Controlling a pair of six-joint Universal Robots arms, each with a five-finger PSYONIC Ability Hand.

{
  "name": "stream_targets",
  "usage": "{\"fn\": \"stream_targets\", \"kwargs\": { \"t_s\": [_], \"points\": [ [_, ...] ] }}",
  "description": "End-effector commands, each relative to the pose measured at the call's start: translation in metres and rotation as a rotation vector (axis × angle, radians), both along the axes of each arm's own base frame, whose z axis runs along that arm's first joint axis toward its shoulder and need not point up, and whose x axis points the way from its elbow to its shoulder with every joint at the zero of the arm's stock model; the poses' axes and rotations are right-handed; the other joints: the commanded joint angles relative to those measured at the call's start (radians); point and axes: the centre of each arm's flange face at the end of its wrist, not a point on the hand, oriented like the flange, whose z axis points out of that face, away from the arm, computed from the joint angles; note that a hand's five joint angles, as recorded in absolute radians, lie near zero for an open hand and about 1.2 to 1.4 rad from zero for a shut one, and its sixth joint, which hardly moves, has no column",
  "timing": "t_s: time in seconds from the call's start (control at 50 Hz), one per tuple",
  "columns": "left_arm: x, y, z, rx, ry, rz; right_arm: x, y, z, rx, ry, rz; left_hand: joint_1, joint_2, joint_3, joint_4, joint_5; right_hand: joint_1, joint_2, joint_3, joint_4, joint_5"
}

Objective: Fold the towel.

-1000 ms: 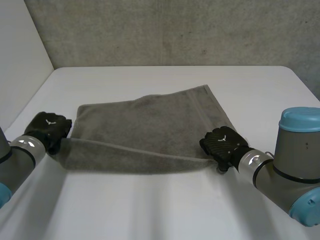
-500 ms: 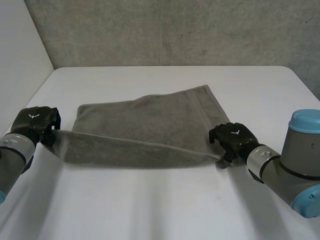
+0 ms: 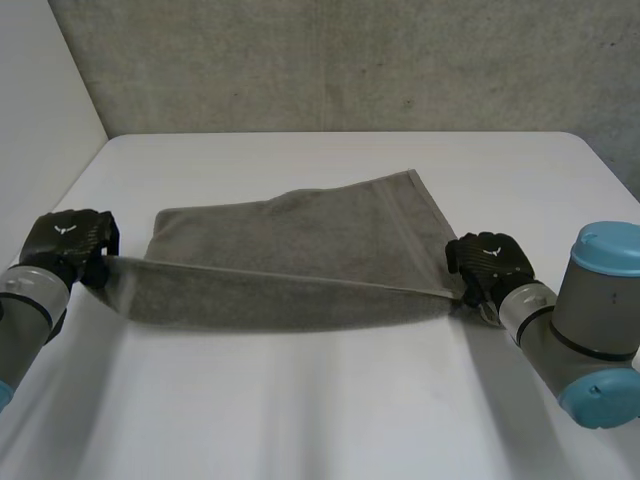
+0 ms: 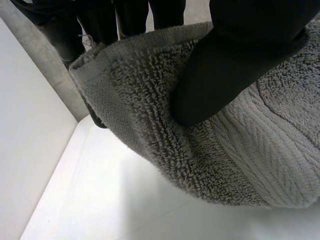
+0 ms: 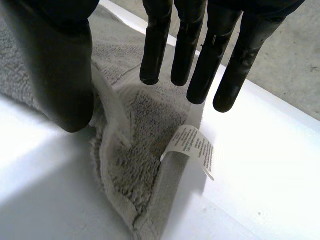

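Now the towel (image 3: 300,240) lies spread on the white table (image 3: 330,420), its far half flat and its near edge lifted and drawn into a taut line between the two hands. The left hand (image 3: 70,245) is clamped on the near left corner, the thumb (image 4: 225,65) pressing the pile against the fingers behind it. The right hand (image 3: 490,262) has the near edge short of the right corner, which lies loose; its fingers (image 5: 200,55) are straight, and the cloth runs up between them and its thumb, so I judge it a pinch and not a mere rest, though the contact itself is hidden.

The step in hand looks like carrying this near edge over to the far one. To do it well, both hands should travel level and together, keeping the edge taut but not dragging the flat half along the table; the near corners should land square on the far corners before either hand lets go, otherwise the fold comes out skewed.

A small white label (image 5: 192,150) hangs from the corner just beyond the right fingertips; it carries lines of fine print, too small to read, and no brand can be made out.
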Motion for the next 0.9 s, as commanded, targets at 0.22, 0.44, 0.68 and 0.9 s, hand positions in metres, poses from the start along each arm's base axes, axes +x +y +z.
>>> {"fn": "stream_targets", "kwargs": {
  "t_s": [0.22, 0.44, 0.68, 0.9],
  "points": [
    [0.012, -0.006, 0.000, -0.010, 0.036, 0.045, -0.003, -0.001, 0.013, -0.047, 0.056, 0.015, 0.212, 0.180, 0.181, 0.178, 0.202, 0.351, 0.379, 0.357, 0.356, 0.346],
    [0.010, -0.005, -0.001, -0.005, 0.036, 0.041, -0.010, 0.002, 0.012, 0.053, 0.057, 0.083, 0.212, 0.180, 0.181, 0.178, 0.202, 0.717, 0.746, 0.723, 0.723, 0.713],
    [0.008, 0.015, 0.020, -0.054, 0.074, 0.036, -0.046, 0.011, 0.079, -0.029, 0.314, 0.116, 0.212, 0.180, 0.181, 0.178, 0.202, 0.717, 0.746, 0.723, 0.723, 0.713],
    [-0.002, 0.055, 0.051, -0.103, 0.203, -0.055, -0.083, 0.068, 0.144, 0.023, 0.570, 0.162, 0.212, 0.180, 0.181, 0.178, 0.202, 0.717, 0.746, 0.723, 0.723, 0.713]
  ]
}}
